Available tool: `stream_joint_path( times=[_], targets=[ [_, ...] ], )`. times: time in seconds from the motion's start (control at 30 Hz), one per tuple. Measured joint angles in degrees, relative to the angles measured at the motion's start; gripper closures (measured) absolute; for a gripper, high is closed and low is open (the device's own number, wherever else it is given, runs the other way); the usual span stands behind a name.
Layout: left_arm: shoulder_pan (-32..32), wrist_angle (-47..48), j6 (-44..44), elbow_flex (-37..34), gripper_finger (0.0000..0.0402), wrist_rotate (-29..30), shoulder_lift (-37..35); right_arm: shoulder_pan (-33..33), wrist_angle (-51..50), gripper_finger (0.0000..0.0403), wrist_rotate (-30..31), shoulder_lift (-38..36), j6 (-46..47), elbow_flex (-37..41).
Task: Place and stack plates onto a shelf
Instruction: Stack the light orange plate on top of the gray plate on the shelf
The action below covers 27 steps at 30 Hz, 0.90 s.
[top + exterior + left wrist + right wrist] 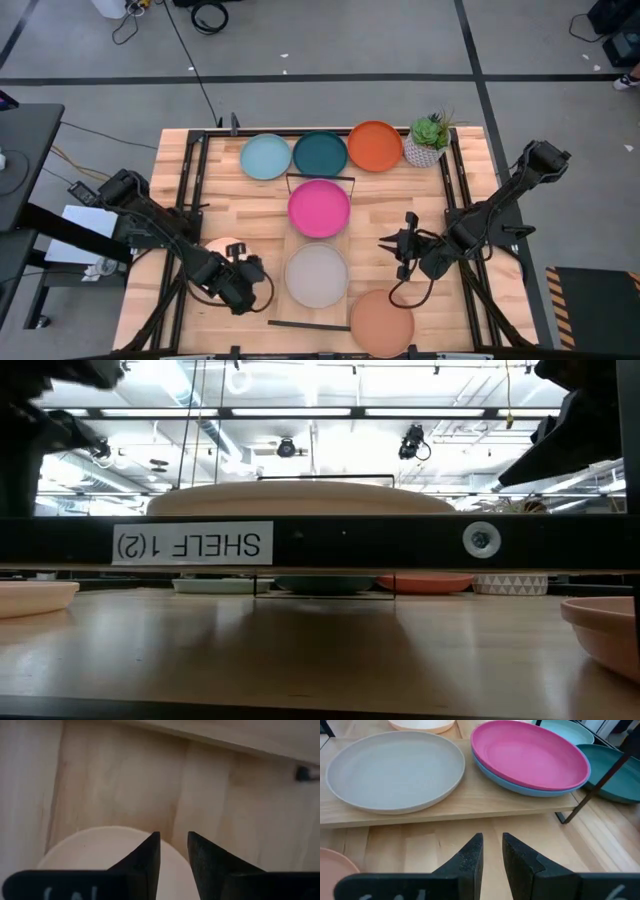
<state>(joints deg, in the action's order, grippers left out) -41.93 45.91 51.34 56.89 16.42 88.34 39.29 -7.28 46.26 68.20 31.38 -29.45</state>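
A: Left gripper (243,283) sits low in the lower left of the overhead frame, fingers (145,862) drawn in to a narrow slit, nothing between them. Right under it, the cream plate (95,847), pale and matte, lying flat on the tabletop (250,205).

B: And the right gripper (400,246), right of centre in the overhead picture, points toward the middle. Only a thin gap between its fingers (470,860), nothing held.

A: The shelf (450,802) is the light-wood board running down the centre of the overhead view, a thin black wire rail (320,178) at its far end. On it, the grey plate (316,276), round and shallow with a low rim, at lower centre.

B: Just above it in that frame, the magenta plate (319,208), glossy pink, and the right wrist camera shows it nested on a blue plate (520,787) whose rim peeks out underneath.

A: Along the top edge of the table, a row: light blue plate (265,156), dark teal plate (320,153), orange plate (375,146), almost touching each other, off the shelf. A small potted plant (429,140) just right of the orange one.

B: Terracotta plate (381,322) at the bottom edge, right of centre, on the tabletop beside the shelf end.
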Motion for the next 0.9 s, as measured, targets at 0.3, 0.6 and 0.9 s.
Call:
stream_joint_path(
  times=[0.3,0.6,0.9],
  targets=[
    [2.3,0.7,10.5,-0.3,0.0292,0.1,0.1,0.7,0.8,0.0325,0.2,1.9,0.0,0.0],
    [5.4,3.4,18.6,-0.3,0.0206,-4.5,0.1,5.1,0.7,0.0325,6.8,1.9,-1.9,0.0],
    [7.9,4.7,25.9,-0.3,0.0199,-11.0,4.5,5.4,0.9,0.0325,6.7,1.9,-2.5,0.0]
  ],
)
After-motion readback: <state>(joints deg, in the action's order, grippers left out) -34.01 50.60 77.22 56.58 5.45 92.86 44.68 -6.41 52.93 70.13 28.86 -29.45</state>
